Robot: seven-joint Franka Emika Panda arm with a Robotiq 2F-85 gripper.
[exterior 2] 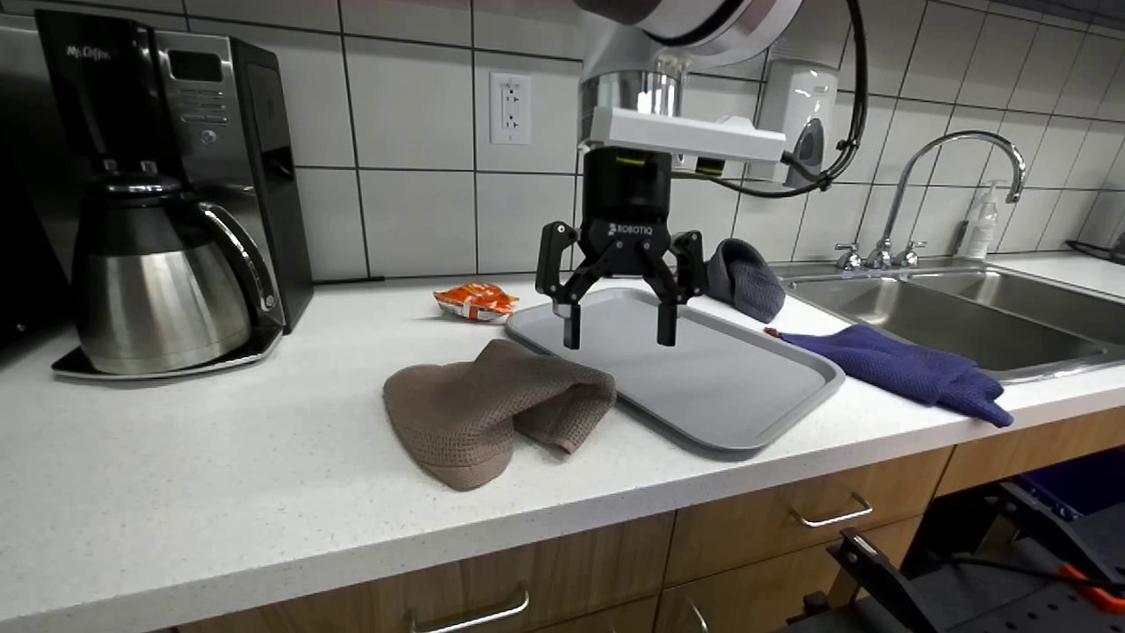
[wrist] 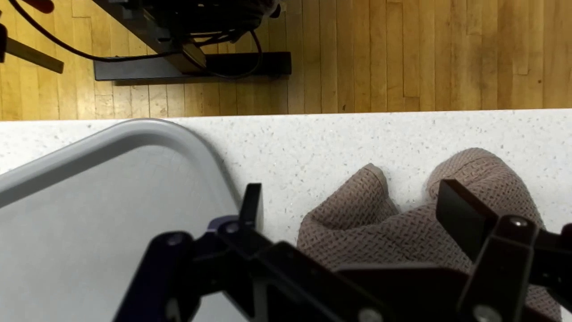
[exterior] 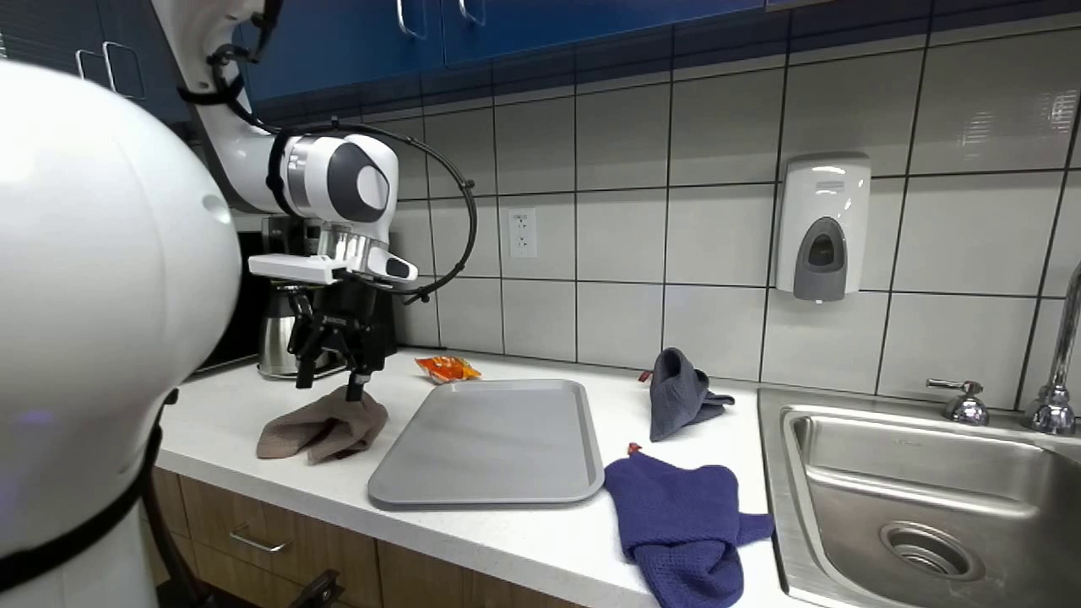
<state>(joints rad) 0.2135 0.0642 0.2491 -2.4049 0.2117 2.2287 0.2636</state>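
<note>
Reading "ROBOTIQ" on my gripper (exterior 2: pixel 620 337), jaws wide above the brown cloth (exterior 2: pixel 492 404); I also make out "Mr. Coffee" on the coffee maker (exterior 2: pixel 215 127).

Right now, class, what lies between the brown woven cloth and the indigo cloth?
The gray cafeteria tray lies between them, shown in both exterior views.

At the far left I can make out "Mr. Coffee" in pale lettering high on the black coffee maker (exterior 2: pixel 206 149). White capitals spell "ROBOTIQ" across the black body of the gripper (exterior 2: pixel 620 327). Print on the orange packet (exterior 2: pixel 476 302) farther back, the wall outlet (exterior: pixel 523 233) and the white dispenser (exterior: pixel 823 226) is too small to read.
</note>
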